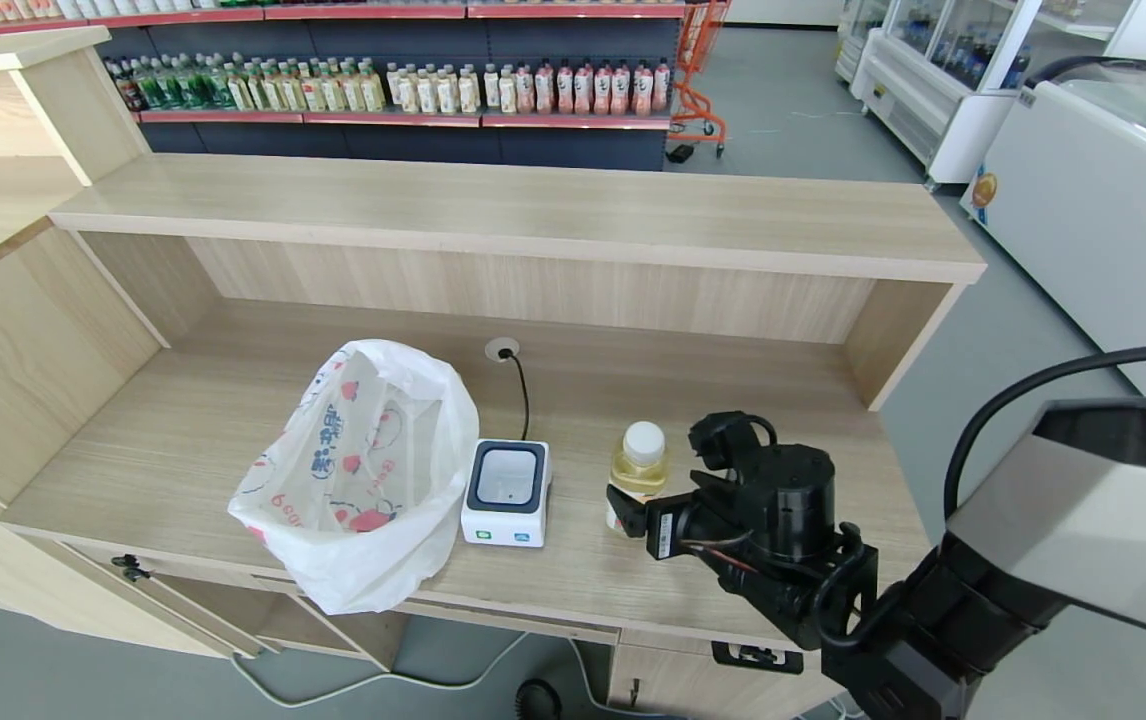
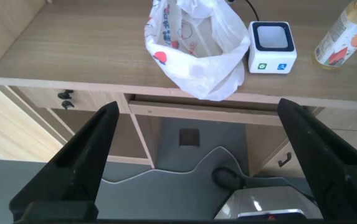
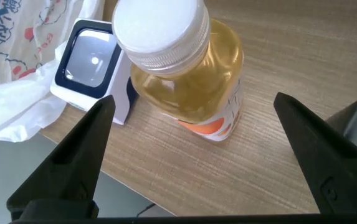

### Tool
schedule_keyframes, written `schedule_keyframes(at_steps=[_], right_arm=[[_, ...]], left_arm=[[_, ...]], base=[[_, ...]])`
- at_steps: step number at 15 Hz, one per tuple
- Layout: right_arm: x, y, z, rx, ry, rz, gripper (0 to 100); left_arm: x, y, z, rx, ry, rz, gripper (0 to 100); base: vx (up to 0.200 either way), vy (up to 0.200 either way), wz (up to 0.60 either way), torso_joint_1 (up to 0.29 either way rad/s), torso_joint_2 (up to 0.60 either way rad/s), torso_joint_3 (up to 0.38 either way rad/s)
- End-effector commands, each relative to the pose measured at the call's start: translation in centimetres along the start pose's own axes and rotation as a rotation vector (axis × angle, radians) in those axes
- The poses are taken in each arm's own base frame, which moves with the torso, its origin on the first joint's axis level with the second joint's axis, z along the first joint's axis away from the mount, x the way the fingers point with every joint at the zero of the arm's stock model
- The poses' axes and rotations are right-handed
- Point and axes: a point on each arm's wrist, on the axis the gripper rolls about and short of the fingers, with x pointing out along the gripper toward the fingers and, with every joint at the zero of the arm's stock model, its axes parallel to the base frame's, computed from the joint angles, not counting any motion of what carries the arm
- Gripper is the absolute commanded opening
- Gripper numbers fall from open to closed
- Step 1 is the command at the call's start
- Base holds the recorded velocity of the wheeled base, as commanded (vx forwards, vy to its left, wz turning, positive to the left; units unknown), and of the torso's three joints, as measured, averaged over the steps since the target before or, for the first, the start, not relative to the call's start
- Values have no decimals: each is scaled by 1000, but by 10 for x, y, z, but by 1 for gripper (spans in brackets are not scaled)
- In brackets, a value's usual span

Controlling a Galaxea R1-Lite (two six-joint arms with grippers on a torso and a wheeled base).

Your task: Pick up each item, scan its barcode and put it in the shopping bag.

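Shop worktop [image 1: 213,420], drink shelves [image 1: 393,118] far behind. Bottle [image 1: 639,468] upright just right of scanner [image 1: 506,490]; shopping bag [image 1: 363,470] left of it. Right hand [image 3: 194,106] wide, flanking bottle, nothing held. We judge: pick-up step. Next: close on body, lift, label to scanner.

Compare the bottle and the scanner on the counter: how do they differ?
The bottle is tall, round and clear, holding yellow liquid; the scanner is low, boxy and white. The bottle is topped by a white cap, the scanner by a dark-framed window. Both stand on the counter, apart.
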Motion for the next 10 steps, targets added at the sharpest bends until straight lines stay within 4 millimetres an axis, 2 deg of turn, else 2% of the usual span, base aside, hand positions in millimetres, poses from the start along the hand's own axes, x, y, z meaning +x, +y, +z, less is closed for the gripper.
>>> schedule_keyframes(at_steps=[1,10], right_arm=[[11,3,-7,-4,9,3,100],[47,12,-19,-7,-17,14,100]], left_arm=[[0,0,0,0,0,-1,100],[0,0,0,0,0,-1,100]], base=[[0,0,0,0,0,0],[0,0,0,0,0,0]])
